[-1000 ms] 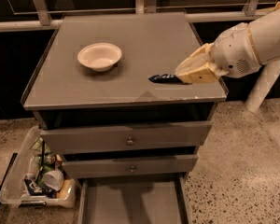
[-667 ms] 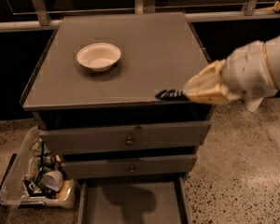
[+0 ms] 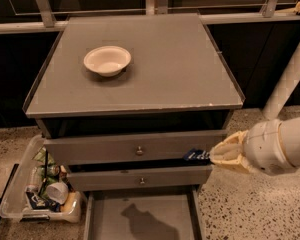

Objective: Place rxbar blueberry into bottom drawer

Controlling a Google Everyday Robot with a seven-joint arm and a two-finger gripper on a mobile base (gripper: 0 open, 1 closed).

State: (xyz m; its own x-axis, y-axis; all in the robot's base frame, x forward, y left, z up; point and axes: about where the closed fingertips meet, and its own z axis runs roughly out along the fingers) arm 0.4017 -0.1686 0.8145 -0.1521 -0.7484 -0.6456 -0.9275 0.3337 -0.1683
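Observation:
My gripper (image 3: 210, 156) is at the right front of the cabinet, level with the gap between the two upper drawers. It is shut on the rxbar blueberry (image 3: 195, 156), a small dark blue wrapper sticking out to the left of the fingertips. The bottom drawer (image 3: 140, 219) is pulled open below, a wide shallow grey tray; the arm's shadow falls on its floor. The bar is above and to the right of the drawer's middle.
A white bowl (image 3: 107, 60) sits on the cabinet top (image 3: 180, 74). Two knobbed grey drawers (image 3: 137, 149) are shut above the open one. A clear plastic bin of clutter (image 3: 40, 189) stands on the floor at the left. A white post (image 3: 290, 76) rises at the right.
The gripper has carried the bar off the cabinet top, over its front right edge and down to the level of the upper drawers.

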